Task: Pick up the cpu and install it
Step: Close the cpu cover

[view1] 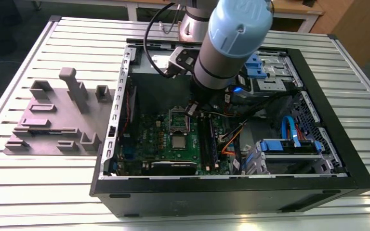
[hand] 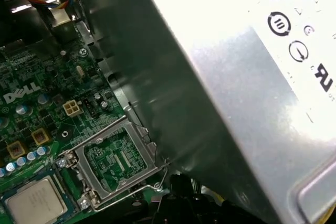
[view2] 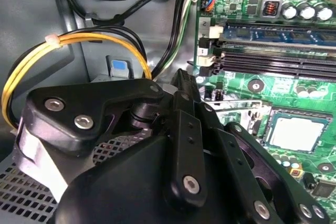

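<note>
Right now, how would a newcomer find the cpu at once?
Look inside the open black computer case on the slatted table, at the green motherboard. The cpu lies flat in its socket, beside the raised metal frame. It is the one plain silver square among dark chips.

Exterior view high above open case (view1: pixel 339 144), wrist views close, sharing motherboard (hand: pixel 31 129)

Silver-grey cpu (view1: pixel 179 141) on the green motherboard (view1: pixel 150 130); beside the motherboard, blue drive brackets (view1: pixel 288 146); black case (view1: pixel 236 192).

Likely a robotics lab: slatted aluminium table (view1: pixel 56 183), open computer case (view1: pixel 236 192).
</note>
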